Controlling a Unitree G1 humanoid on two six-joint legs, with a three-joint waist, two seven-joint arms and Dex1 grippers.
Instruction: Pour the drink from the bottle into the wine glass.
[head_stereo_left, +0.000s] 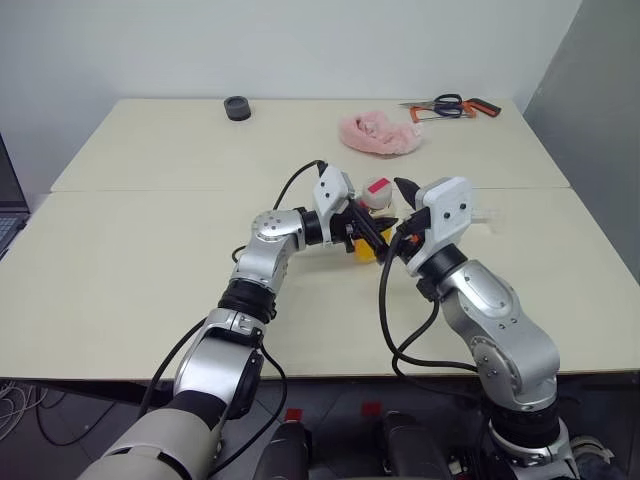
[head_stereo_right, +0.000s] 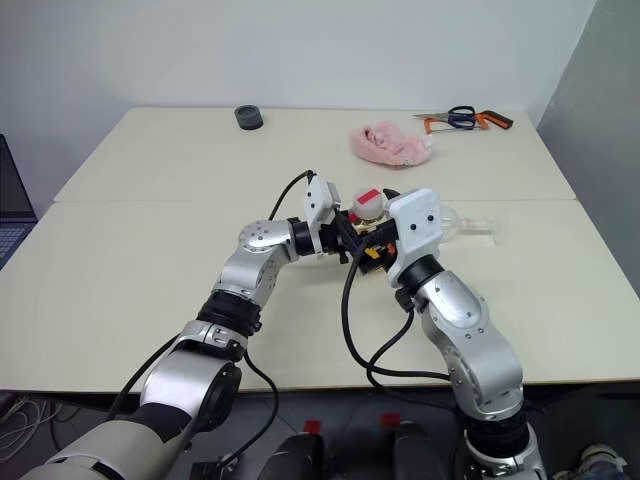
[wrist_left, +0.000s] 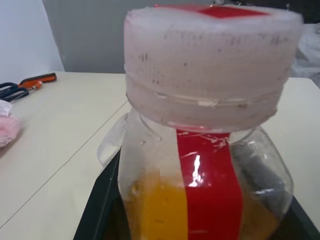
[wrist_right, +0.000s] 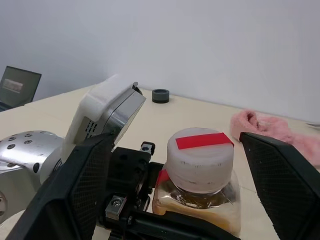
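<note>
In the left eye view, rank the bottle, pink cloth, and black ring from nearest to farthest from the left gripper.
1. bottle, clamped in the left gripper.
2. pink cloth, farther back on the table.
3. black ring, at the far edge.

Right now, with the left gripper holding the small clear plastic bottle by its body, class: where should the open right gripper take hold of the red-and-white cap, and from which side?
Grip the red-and-white cap around its ribbed round wall, coming level from the robot's side. The right gripper already straddles it, and the left gripper keeps the small clear plastic bottle upright.
</note>
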